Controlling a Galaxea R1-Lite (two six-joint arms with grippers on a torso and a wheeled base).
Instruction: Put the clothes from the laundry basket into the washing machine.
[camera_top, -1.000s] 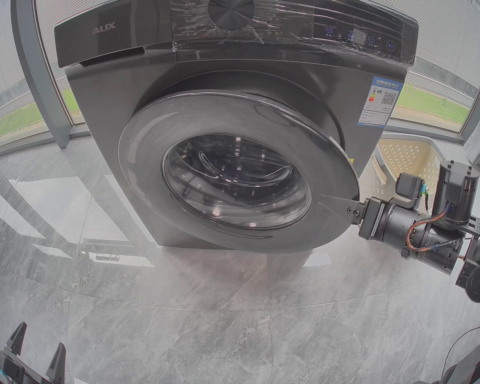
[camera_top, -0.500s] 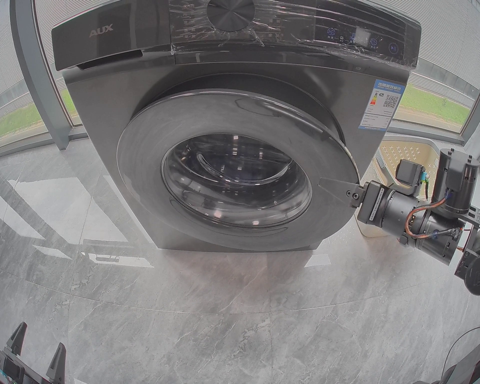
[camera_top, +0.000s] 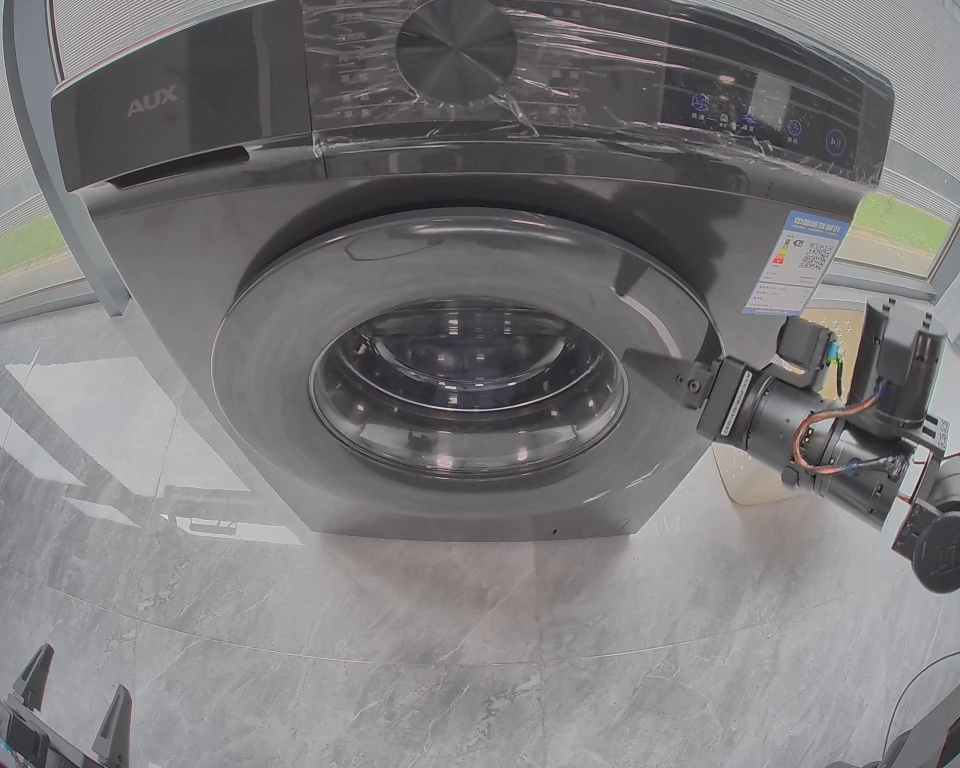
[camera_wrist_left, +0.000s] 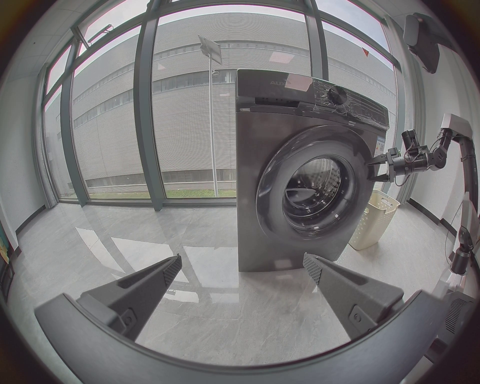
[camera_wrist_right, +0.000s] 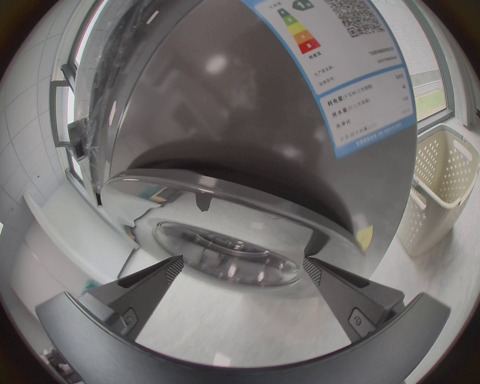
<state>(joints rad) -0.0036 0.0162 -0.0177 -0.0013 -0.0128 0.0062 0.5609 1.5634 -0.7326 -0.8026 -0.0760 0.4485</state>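
Front-loading washing machine (camera_top: 450, 250) stands on a grey tiled floor (camera_top: 450, 640) before tall windows (camera_wrist_left: 185, 110), its round glass door (camera_top: 280, 400) lying close against the front; whether it is latched cannot be told. The right gripper (camera_top: 690, 380) sits at the door's right edge, level with the porthole, its two fingers (camera_wrist_right: 150, 280) spread wide with nothing between them, the tips just at the door's rim; contact cannot be made out. A cream perforated laundry basket (camera_wrist_left: 373, 220) stands upright on the floor just beside the machine, on the robot's right, partly behind the right arm in the head view; its contents cannot be seen from any angle. The left gripper (camera_wrist_left: 241, 259) hangs well above the floor on the robot's left, well apart from the machine, its jaws also wide open and empty. A blue-bordered energy label (camera_top: 800, 262) is stuck to the upper right of the machine's front, and clear plastic wrap covers the control panel (camera_top: 600, 80) with its central dial (camera_top: 457, 48).
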